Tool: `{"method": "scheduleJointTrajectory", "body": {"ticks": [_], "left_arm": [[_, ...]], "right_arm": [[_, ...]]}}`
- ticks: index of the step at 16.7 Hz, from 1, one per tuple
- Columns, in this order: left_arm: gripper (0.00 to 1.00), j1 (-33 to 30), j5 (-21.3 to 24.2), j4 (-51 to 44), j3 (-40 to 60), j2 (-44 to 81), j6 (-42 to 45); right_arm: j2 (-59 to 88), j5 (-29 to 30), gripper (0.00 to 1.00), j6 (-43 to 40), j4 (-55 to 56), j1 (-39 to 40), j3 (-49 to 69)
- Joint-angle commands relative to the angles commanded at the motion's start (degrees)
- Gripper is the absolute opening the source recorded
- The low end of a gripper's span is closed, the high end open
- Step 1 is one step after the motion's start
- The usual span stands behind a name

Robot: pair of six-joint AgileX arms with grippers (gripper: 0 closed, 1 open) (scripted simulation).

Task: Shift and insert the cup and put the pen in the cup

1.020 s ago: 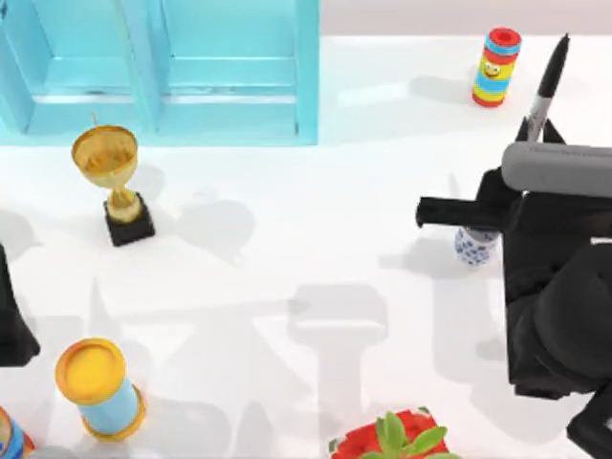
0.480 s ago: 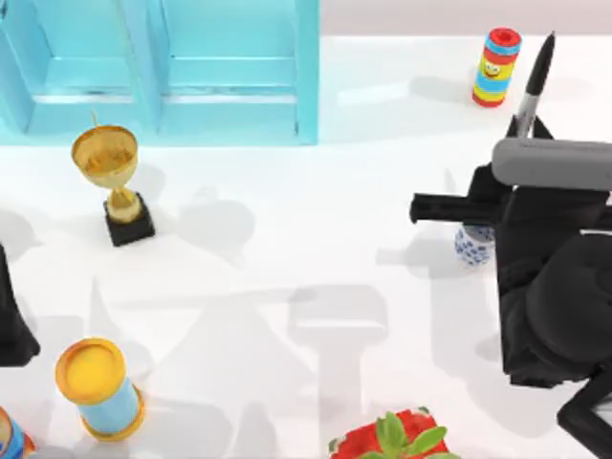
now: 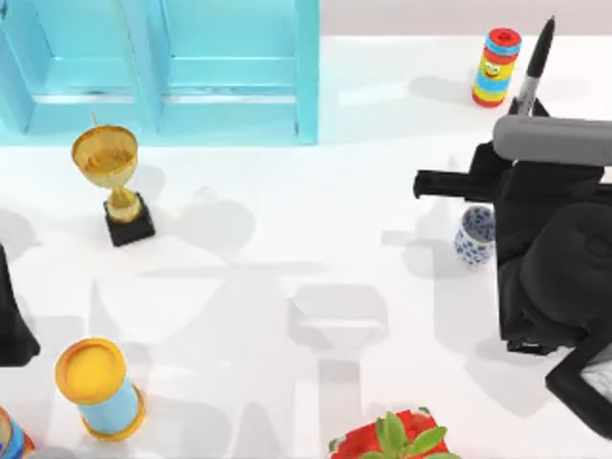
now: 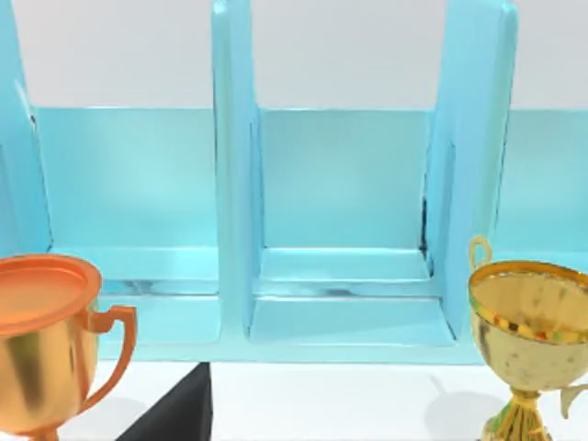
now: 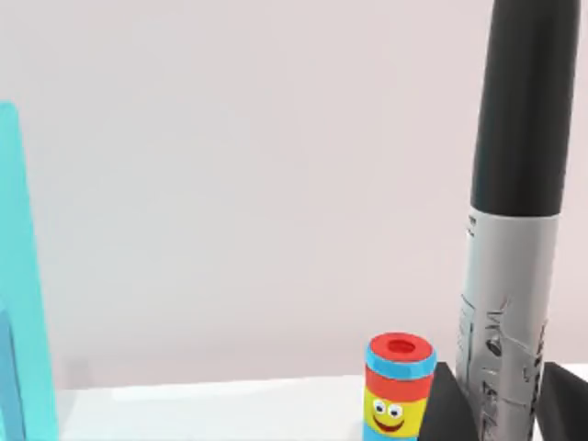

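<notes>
- My right gripper (image 3: 529, 107) is near the right side of the table, toward the far edge.
- Its two fingers (image 5: 447, 404) are closed on the pen (image 3: 534, 69), one on each side of the grey part.
- The pen stands nearly straight up, with its black end on top and sticking out above the gripper.
- The cup (image 3: 475, 234) sits on the white table (image 3: 287, 249), just beside my right arm.
- The cup is standing up, and its open top faces up.
- The pen is held up in the air, near the cup and farther back on the table.
- A striped toy (image 3: 497, 65) with a smiley face stands at the back, near the pen.
- My left arm (image 3: 11, 316) is at the left edge of the table. I cannot tell if its fingers are open or closed.
- A light blue shelf (image 3: 163, 72) stands at the back left.
- A gold trophy (image 3: 113, 177) stands in front of the shelf.
- A blue tube with yellow rims (image 3: 98, 387) stands near the front left.
- A green plant in a red pot (image 3: 392, 438) is at the front edge.
</notes>
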Motion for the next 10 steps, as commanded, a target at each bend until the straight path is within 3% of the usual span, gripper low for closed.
{"method": "scheduleJointTrajectory", "body": {"ticks": [10], "left_arm": [[1.0, 0.0, 0.0, 0.0, 0.0, 0.0, 0.0]], "right_arm": [[0.0, 0.0, 0.75, 0.0, 0.0, 0.0, 0.0]]}}
